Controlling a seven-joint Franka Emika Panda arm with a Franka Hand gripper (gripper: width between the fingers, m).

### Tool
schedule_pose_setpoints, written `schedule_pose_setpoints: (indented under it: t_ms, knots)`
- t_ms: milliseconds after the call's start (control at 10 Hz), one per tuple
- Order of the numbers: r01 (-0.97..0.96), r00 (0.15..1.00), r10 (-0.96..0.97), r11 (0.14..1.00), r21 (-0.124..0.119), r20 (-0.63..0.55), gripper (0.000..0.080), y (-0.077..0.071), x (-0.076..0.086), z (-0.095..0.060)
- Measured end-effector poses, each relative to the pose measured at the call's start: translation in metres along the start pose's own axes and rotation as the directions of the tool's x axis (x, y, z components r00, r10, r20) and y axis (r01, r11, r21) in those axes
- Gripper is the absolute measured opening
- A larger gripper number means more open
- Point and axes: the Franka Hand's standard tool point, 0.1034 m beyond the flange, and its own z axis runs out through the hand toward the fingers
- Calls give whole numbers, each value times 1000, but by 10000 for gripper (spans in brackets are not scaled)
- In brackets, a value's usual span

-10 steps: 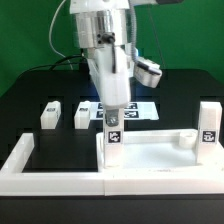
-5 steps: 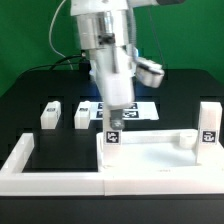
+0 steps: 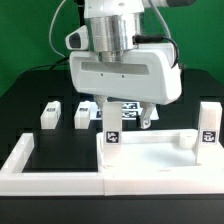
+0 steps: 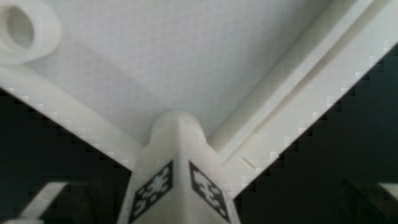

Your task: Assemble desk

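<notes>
Since the earlier frames, the claw [image 3: 125, 116] has turned about an eighth of a turn, so its broad face now shows to the exterior view. Its fingers [image 3: 148, 116] have let go of the corner leg [image 3: 112, 131] and now stand wide apart, one on either side of that leg, holding nothing.

The corner leg stands upright at the front corner of the desk panel [image 3: 150, 160], on the exterior view's left, with its tag facing forward. Whether it is fully seated cannot be told. In the wrist view, the corner leg [image 4: 178, 175] rises from the panel's rim, and a round socket [image 4: 25, 33] shows at another corner.

The far leg [image 3: 207, 122] stands upright at the front corner on the exterior view's right. The desk panel lies at the front edge of the worktop [image 3: 40, 85], against the low border wall [image 3: 20, 158].

A loose leg [image 3: 50, 115] and a second loose leg [image 3: 82, 115] stand on the worktop at the exterior view's left, apart from the panel. The marker board [image 3: 131, 107] lies behind the panel.
</notes>
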Motion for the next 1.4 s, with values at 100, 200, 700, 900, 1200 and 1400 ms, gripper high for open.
schedule_pose_setpoints:
  t_ms: [100, 200, 700, 900, 1200, 1400]
  knots:
    - [121, 993, -121, 993, -2, 2, 648, 2, 1, -1]
    - [257, 966, -257, 966, -2, 9, 648, 9, 7, -2]
    - [355, 935, -355, 935, -7, 10, 556, 14, 10, -1]
    - [202, 979, -202, 979, -12, 10, 289, 16, 10, -1]
    - [-114, 993, 114, 993, -18, 4, 289, 12, 7, 0]
    - [-463, 886, 463, 886, -20, 3, 289, 7, 5, -1]
